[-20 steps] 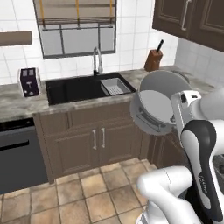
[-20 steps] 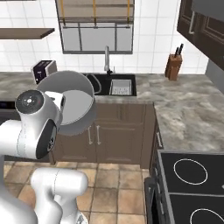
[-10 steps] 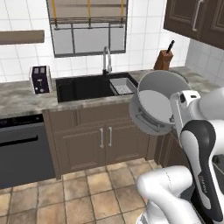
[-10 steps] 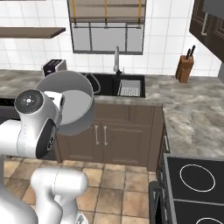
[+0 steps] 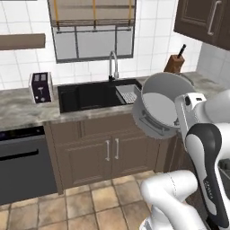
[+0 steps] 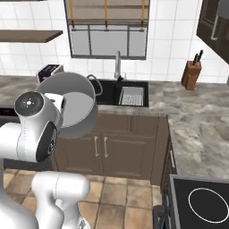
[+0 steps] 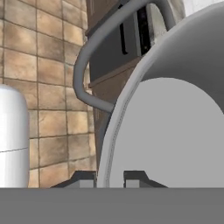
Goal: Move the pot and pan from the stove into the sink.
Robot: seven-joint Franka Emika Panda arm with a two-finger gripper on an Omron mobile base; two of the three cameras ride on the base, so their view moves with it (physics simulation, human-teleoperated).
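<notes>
The light-grey pot (image 5: 159, 105) hangs in the air, tipped on its side, in front of the counter and to the right of the sink (image 5: 90, 96). My gripper (image 7: 109, 178) is shut on the pot's rim (image 7: 175, 131), one fingertip on each side of the wall, with a loop handle just above. In the right base view the pot (image 6: 76, 105) covers the left end of the black sink (image 6: 109, 91). A corner of the stove (image 6: 201, 201) shows at the lower right, with one bare ring burner. The pan is out of view.
A chrome faucet (image 5: 114, 65) stands behind the basin, which holds a wire rack (image 5: 128, 93) at its right end. A toaster (image 5: 40, 86) sits left on the counter and a knife block (image 5: 173, 64) right. Brown cabinets and a dishwasher (image 5: 22, 161) lie below, then tiled floor.
The whole scene has shifted as the base drove: sink and counter now sit closer and more centred. The pot stays held in the same place relative to the arm.
</notes>
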